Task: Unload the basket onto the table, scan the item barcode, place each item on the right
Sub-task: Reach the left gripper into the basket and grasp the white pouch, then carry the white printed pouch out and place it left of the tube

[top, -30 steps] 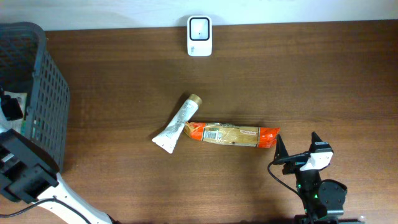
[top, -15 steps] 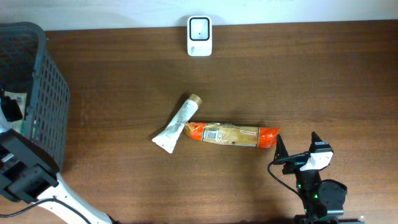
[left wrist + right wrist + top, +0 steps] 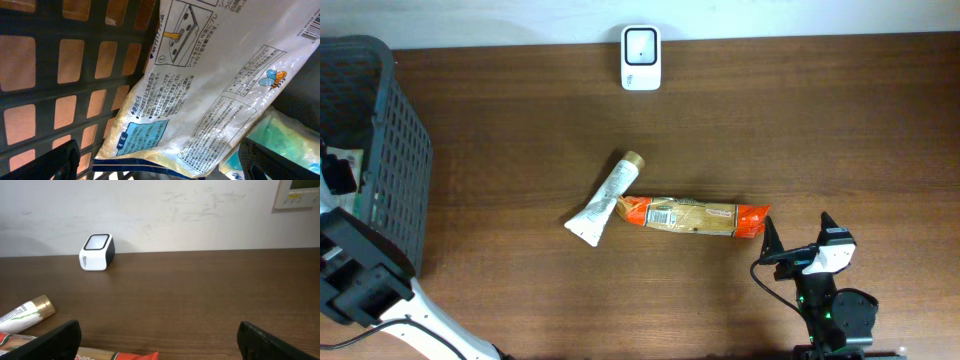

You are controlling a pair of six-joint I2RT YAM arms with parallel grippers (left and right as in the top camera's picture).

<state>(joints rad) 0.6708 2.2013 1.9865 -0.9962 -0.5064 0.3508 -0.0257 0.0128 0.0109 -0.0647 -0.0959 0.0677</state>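
Note:
The white barcode scanner [image 3: 641, 58] stands at the table's far edge, also seen in the right wrist view as a scanner [image 3: 96, 252] by the wall. A white tube [image 3: 605, 200] and an orange packet [image 3: 695, 215] lie mid-table, touching. My right gripper [image 3: 796, 224] is open just right of the packet's end, its fingers [image 3: 55, 340] wide apart and empty. My left gripper [image 3: 160, 170] is open inside the dark basket [image 3: 380, 150], over a white printed packet [image 3: 210, 85] that leans on the basket wall. Nothing is held.
A pale green packet [image 3: 280, 130] lies under the white one in the basket. The left arm [image 3: 360, 280] rises along the table's left edge. The tube's gold cap [image 3: 40, 305] and the orange packet's end [image 3: 120, 356] show low in the right wrist view.

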